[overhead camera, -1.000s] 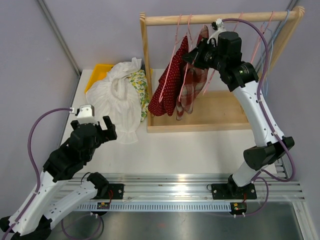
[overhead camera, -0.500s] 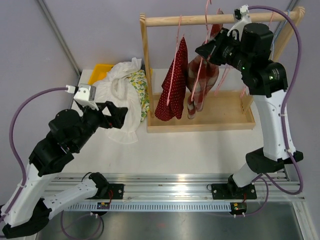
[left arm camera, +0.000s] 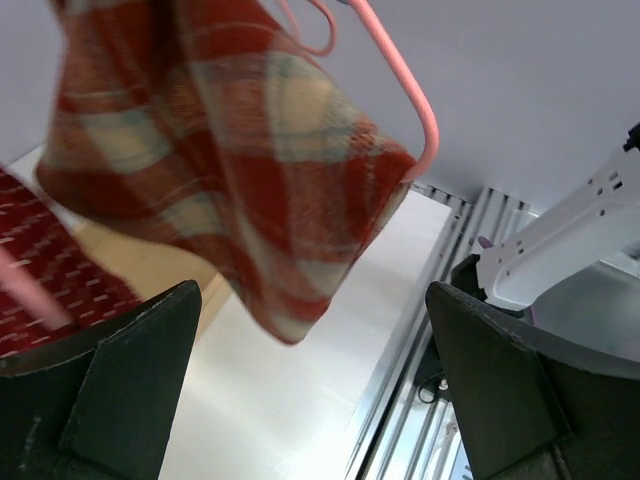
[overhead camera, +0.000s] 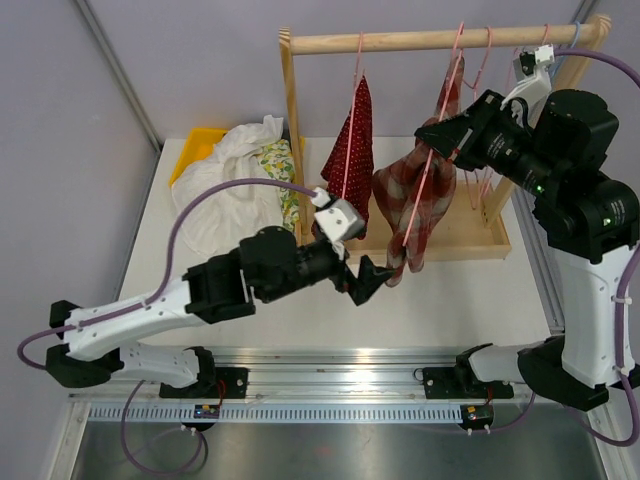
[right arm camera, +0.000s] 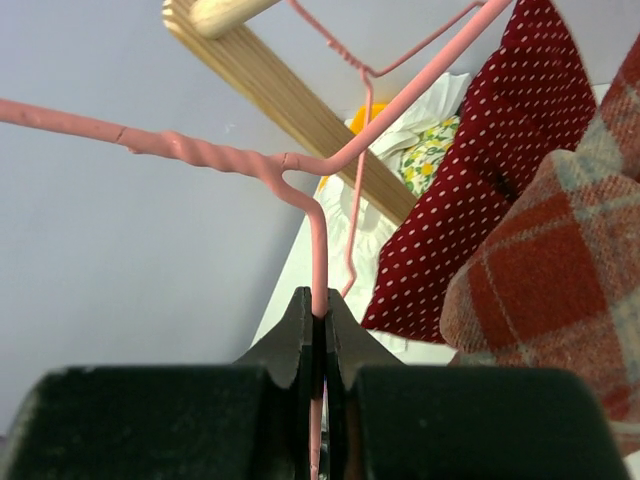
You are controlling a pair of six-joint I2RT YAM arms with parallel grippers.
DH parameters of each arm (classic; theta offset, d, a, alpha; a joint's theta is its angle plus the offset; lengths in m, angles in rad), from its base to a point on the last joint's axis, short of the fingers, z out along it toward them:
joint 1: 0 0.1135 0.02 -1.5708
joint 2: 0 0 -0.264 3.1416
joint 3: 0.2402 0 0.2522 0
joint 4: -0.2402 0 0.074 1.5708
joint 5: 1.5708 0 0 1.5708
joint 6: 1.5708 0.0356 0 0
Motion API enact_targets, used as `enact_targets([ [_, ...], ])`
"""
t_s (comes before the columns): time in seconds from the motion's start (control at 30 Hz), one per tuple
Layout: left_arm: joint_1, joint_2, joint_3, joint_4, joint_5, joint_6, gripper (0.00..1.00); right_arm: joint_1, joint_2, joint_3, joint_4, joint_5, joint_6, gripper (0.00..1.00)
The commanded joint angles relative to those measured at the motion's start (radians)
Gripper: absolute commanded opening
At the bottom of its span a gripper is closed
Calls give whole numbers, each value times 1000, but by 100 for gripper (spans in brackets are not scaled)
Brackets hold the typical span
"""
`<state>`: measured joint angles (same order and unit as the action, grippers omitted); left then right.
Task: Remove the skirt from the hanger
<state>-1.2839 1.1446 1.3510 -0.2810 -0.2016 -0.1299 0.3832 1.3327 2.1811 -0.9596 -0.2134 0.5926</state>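
From the top external view, a wooden rack [overhead camera: 292,150] stands on the table [overhead camera: 450,290], and two garments hang below its top rail. The plaid skirt [overhead camera: 415,205] is draped on a pink hanger [overhead camera: 447,90] that slants from the rail down to the left. A red dotted garment [overhead camera: 350,150] hangs just beside it on its own hanger. The right gripper [overhead camera: 427,135] is pinched on the slanted hanger below the skirt's bunched top. The left gripper [overhead camera: 370,280] reaches in low across the table with its jaws spread, just beside the skirt's lower hem and not touching it. White clothes [overhead camera: 225,195] lie heaped to the left of the rack, over a yellow bin [overhead camera: 195,145]. In the left wrist view, the skirt fills the upper left, with the hanger's curved wire showing at its right edge. The two dark fingers [left arm camera: 120,380] stand far apart at the bottom corners with nothing between them, and the hem hangs above the gap. In the right wrist view, the fingers [right arm camera: 290,345] are pressed together on the hanger's thin pink wire just below its twisted neck. The skirt bulges at the right edge, in front of the dotted garment. This view does not show whether the hook sits on the rail.
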Motion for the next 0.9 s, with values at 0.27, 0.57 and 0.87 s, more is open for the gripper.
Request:
enact_targets([
  [0.27,-61,144,27,232,-122,47,93,3,-99,2,98,-84,53,0],
  [0.57,-68,161,27,259,-107,42,30,2,-139,-29,85,-93,75,0],
  [0.87,-114,103,-1,167,-74,39,66,2,-121,16,64,-69,50,0],
])
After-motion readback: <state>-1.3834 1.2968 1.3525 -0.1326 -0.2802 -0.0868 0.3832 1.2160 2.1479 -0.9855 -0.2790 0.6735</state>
